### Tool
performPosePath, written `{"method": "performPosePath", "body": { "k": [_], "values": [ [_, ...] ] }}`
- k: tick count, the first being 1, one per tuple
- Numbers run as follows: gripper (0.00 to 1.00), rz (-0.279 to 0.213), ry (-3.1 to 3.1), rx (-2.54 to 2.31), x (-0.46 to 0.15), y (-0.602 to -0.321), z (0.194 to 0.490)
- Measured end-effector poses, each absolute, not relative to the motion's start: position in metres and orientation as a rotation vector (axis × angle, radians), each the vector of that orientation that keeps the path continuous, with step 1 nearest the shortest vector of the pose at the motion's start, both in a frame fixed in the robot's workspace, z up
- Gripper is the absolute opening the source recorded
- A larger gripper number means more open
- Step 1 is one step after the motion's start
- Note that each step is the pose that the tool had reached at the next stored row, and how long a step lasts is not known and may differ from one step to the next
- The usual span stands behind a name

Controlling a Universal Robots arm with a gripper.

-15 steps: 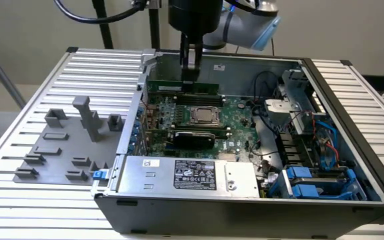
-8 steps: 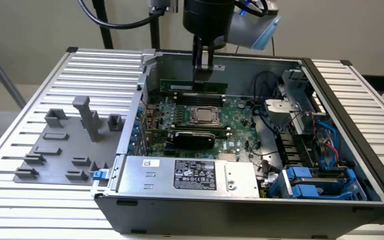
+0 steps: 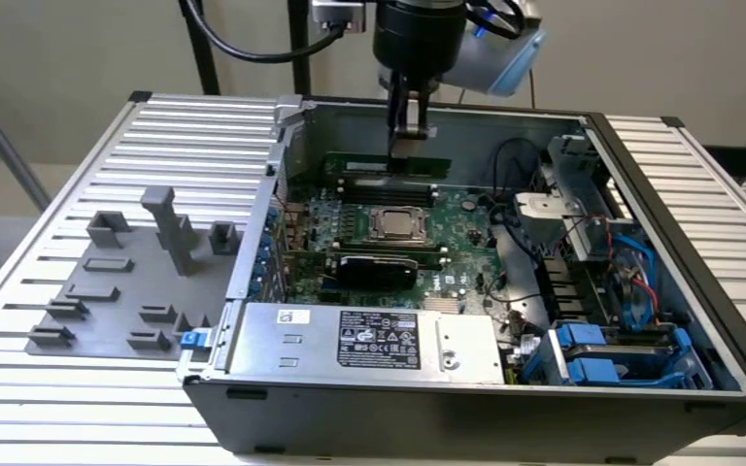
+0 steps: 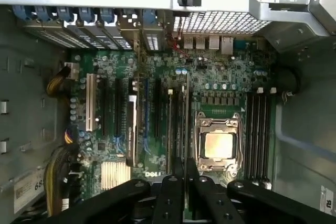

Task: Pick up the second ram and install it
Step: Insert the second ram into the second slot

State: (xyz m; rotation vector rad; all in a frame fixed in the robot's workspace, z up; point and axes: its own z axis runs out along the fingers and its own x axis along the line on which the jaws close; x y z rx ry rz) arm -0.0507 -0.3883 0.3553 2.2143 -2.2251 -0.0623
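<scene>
**Second ram (image 3: 360, 162) gripped, poised over the slots**

The gripper (image 3: 410, 134) is clamped on the stick's top edge, jaws pinched across it. The stick hangs level over the motherboard (image 3: 466, 221), between the CPU (image 3: 399, 225) and the expansion cards. I judge pick-up done and installing in hand. Seating calls for the stick square over a slot, then a straight, even press. The exterior view gives its green face and height. The wrist view has it edge-on along the black slots (image 4: 173, 124).

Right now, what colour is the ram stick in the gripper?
Green. The second ram in the gripper shows best in the exterior view.
</scene>
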Motion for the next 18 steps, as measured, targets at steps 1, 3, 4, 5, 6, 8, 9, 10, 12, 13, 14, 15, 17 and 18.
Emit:
{"method": "performPosePath", "body": {
  "k": [1,3,4,5,6,8,9,10,12,13,14,15,17,18],
  "values": [
    [0.00,-0.062,-2.225,2.214,-0.049,-0.385,0.354],
    [0.00,-0.062,-2.225,2.214,-0.047,-0.380,0.350],
    [0.00,-0.062,-2.225,2.214,-0.046,-0.378,0.348],
    [0.00,-0.062,-2.225,2.214,-0.046,-0.376,0.346],
    [0.00,-0.062,-2.225,2.214,-0.045,-0.374,0.345],
    [0.00,-0.062,-2.228,2.212,-0.044,-0.372,0.341],
    [0.00,-0.063,-2.230,2.209,-0.043,-0.372,0.339],
    [0.00,-0.063,-2.233,2.207,-0.043,-0.371,0.337],
    [0.00,-0.062,-2.237,2.202,-0.042,-0.369,0.334],
    [0.00,-0.062,-2.237,2.202,-0.042,-0.369,0.334],
    [0.00,-0.062,-2.237,2.202,-0.042,-0.369,0.334],
    [0.00,-0.062,-2.237,2.202,-0.042,-0.369,0.334],
    [0.00,-0.060,-2.236,2.201,-0.042,-0.369,0.334],
    [0.00,-0.059,-2.236,2.201,-0.042,-0.369,0.334]
  ]
}}
